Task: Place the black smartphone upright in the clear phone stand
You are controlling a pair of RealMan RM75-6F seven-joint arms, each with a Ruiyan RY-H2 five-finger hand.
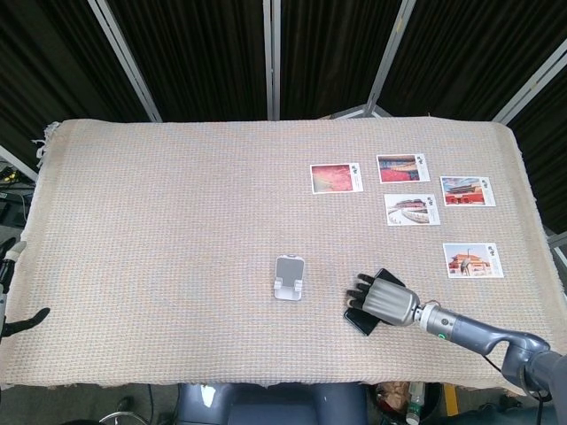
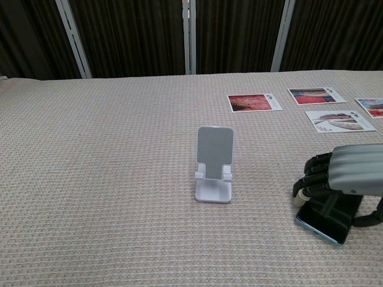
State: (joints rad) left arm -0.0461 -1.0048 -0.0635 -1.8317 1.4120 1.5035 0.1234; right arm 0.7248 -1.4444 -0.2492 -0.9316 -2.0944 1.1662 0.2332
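The black smartphone (image 1: 359,321) (image 2: 326,221) lies flat on the woven cloth near the table's front right. My right hand (image 1: 385,298) (image 2: 341,176) rests on top of it. Its fingers (image 2: 311,179) curl down over the phone's left edge and the thumb hooks in at the near right side, so the hand grips the phone. The clear phone stand (image 1: 289,279) (image 2: 215,161) stands upright and empty a short way to the left of the phone. Only a dark sliver of my left hand (image 1: 25,321) shows at the table's far left edge.
Several picture postcards (image 1: 337,177) (image 2: 254,102) lie on the back right part of the cloth, one (image 1: 472,260) just behind my right forearm. The beige cloth (image 1: 177,230) covers the whole table. Dark curtains hang behind.
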